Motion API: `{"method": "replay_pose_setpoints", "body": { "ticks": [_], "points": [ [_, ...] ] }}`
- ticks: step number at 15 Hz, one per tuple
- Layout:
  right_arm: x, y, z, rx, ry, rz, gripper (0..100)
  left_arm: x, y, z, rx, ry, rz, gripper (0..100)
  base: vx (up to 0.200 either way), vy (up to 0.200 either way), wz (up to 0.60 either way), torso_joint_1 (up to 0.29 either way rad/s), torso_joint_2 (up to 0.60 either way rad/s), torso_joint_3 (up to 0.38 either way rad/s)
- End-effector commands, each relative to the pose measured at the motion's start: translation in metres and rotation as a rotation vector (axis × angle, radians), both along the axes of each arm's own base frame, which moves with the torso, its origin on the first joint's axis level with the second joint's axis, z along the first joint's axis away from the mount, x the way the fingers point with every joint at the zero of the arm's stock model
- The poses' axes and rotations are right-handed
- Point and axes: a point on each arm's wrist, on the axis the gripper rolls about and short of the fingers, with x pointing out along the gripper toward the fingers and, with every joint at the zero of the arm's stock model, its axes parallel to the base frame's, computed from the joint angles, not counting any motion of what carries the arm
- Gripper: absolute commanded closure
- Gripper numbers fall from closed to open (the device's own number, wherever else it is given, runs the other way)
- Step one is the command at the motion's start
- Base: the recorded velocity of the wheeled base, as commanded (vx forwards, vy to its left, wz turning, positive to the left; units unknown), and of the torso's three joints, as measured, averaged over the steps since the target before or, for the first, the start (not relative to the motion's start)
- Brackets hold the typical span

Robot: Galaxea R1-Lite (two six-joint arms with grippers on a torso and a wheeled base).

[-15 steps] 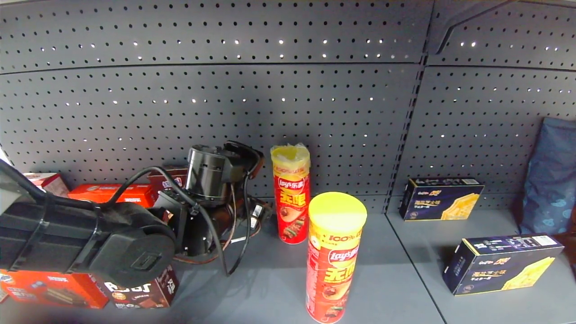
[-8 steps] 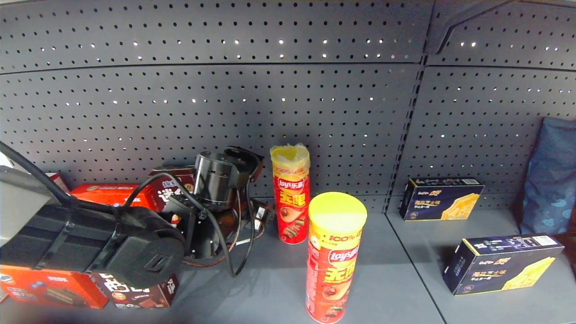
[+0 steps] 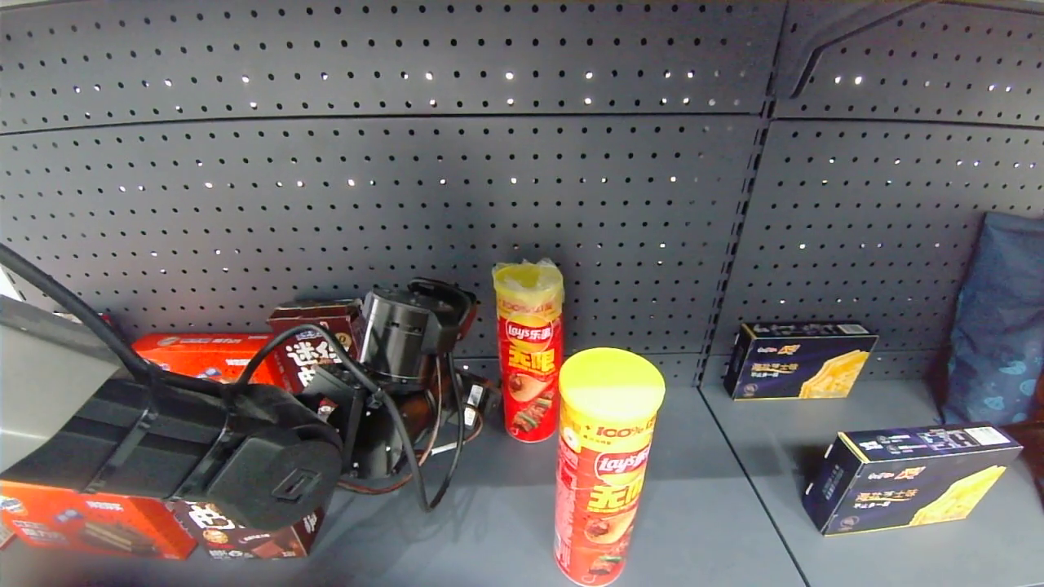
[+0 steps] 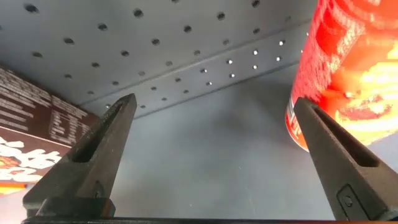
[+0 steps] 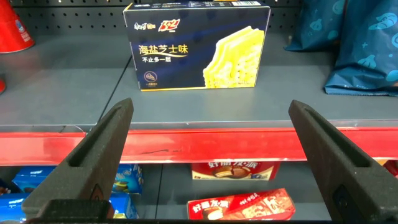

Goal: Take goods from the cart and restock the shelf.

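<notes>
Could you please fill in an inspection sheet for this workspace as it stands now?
Surface: grey shelf, goods standing on it.
Job's things: rear chip can and front chip can upright; two dark blue boxes; orange box and brown box at left.
Clutter: blue bag at far right.
Grippers: left gripper open, empty, between brown box and rear chip can; right gripper open, empty, before the grey shelf.
Cables: black cable along the left arm.
Surroundings: pegboard back wall.

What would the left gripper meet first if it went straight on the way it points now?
Probably the perforated back panel, passing between the brown box and the red can; depth is unclear.
</notes>
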Motion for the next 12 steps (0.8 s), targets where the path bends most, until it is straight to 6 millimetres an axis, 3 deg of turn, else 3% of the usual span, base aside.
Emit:
{"method": "replay_pose_setpoints", "body": {
  "ticks": [1,12],
  "points": [
    [0.0,0.0,0.0,0.0,0.001,0.0,0,-0.001,-0.001,-0.002,0.003,0.006,-0.005,0,0.0,0.0,0.0,0.0,0.0,0.0],
    [0.0,0.0,0.0,0.0,0.001,0.0,0,-0.005,-0.012,-0.006,-0.017,0.017,-0.025,0,0.0,0.0,0.0,0.0,0.0,0.0]
  ]
}}
